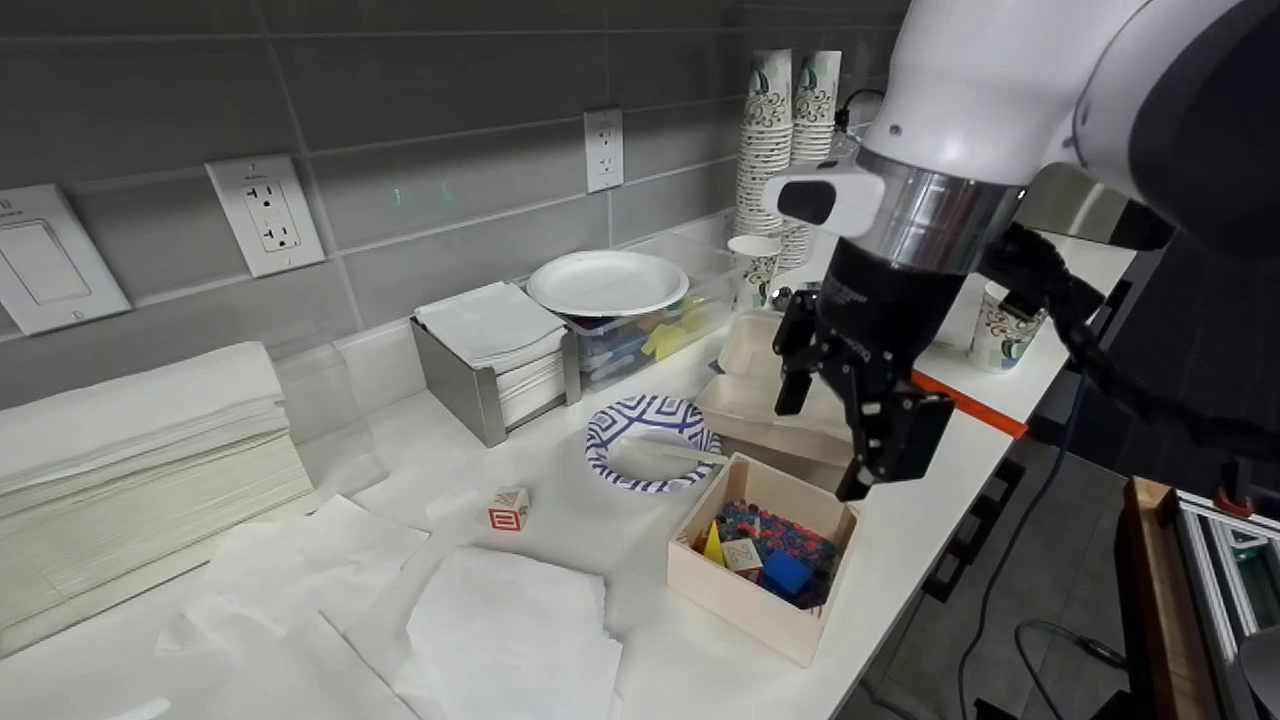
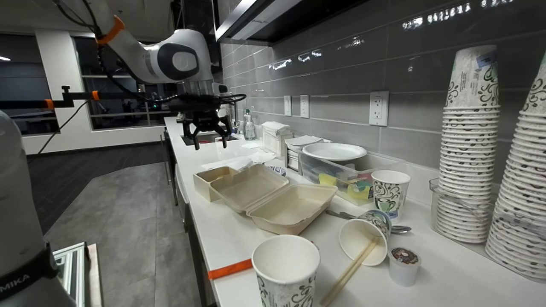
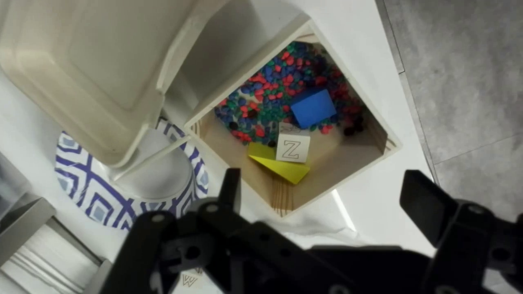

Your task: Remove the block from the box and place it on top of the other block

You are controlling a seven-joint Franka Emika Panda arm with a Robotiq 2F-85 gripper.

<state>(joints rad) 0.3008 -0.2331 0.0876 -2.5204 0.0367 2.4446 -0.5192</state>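
Note:
The tan box [image 1: 735,605] stands open on the counter and also shows in the wrist view [image 3: 349,163]. Inside it, a pale cube [image 3: 292,148] with a letter Z leans against a yellow wedge block [image 3: 282,165]. A blue block [image 3: 313,108] lies beside them on small coloured pebbles. The other block [image 1: 508,510], a small pale cube with a red face, sits on the counter left of the box in an exterior view. In the wrist view it is mostly hidden behind the gripper. My gripper [image 1: 822,442] is open and empty, above the box; its fingers spread wide in the wrist view [image 3: 322,179].
A tan clamshell container [image 2: 294,209] stands against the box. A patterned plate [image 1: 650,480] with a white utensil lies beside it. Paper sheets [image 1: 515,630], a metal napkin holder [image 1: 490,405], a clear bin [image 2: 332,177] and paper cups [image 2: 286,264] are also on the counter.

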